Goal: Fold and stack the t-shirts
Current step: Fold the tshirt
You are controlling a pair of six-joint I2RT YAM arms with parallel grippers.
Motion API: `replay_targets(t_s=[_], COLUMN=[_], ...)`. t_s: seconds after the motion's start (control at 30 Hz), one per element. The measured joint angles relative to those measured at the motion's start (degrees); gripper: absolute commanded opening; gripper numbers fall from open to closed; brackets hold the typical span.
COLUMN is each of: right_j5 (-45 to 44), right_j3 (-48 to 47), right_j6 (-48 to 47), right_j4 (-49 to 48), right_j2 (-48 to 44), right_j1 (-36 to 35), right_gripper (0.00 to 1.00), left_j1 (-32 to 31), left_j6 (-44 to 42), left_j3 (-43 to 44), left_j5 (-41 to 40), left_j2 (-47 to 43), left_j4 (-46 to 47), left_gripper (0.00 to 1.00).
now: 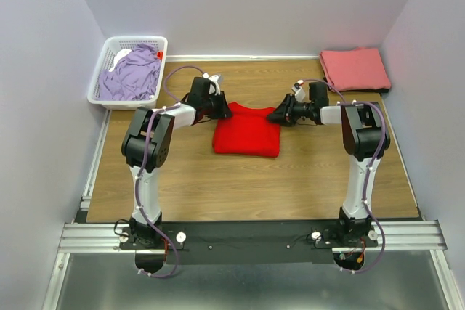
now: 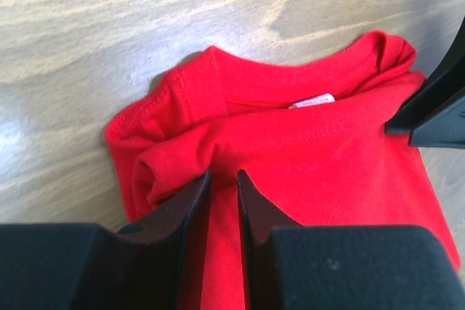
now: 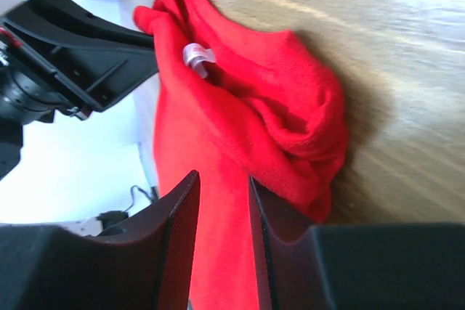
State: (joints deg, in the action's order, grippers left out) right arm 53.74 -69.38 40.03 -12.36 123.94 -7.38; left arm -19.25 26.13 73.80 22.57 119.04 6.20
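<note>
T-shirts, three: red (image 1: 247, 132), pink (image 1: 355, 69), lavender (image 1: 134, 76)

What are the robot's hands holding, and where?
The red t-shirt. The left gripper has its jaws pinched on the left corner by the collar, the right gripper is opening at the right corner.

The middle t-shirt (image 1: 247, 134) lies on the table (image 1: 218, 186) between the 2 grippers: left gripper (image 1: 227, 112) on its far left corner, right gripper (image 1: 274, 115) on its far right. Behind-left of the left gripper, the basket (image 1: 98, 86) holds a 2nd t-shirt (image 1: 134, 75). Behind-right of the right gripper lies a 3rd t-shirt (image 1: 354, 68).
</note>
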Motion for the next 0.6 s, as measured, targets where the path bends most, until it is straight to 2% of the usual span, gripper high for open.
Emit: replay_targets(t_s=[0.17,0.37,0.6], right_j5=[1.7,3.3,4.2], right_j3=[-3.1,-4.4,-5.7], right_j6=[2.0,5.4,7.2], right_j4=[-0.4,-6.1,-9.1], right_j2=[-0.6,-0.2,8.1], right_j1=[-0.3,-0.8,-0.1], right_gripper=[0.41,0.40,0.40], left_j1=[0.3,0.5,1.8], left_j6=[0.0,-0.2,0.2], left_j3=[-0.5,-0.1,1.0], left_j5=[0.1,0.1,1.5], left_j2=[-1.7,-1.0,1.0], left_j4=[-0.9,-1.6,-0.7], left_gripper=[0.29,0.29,0.29])
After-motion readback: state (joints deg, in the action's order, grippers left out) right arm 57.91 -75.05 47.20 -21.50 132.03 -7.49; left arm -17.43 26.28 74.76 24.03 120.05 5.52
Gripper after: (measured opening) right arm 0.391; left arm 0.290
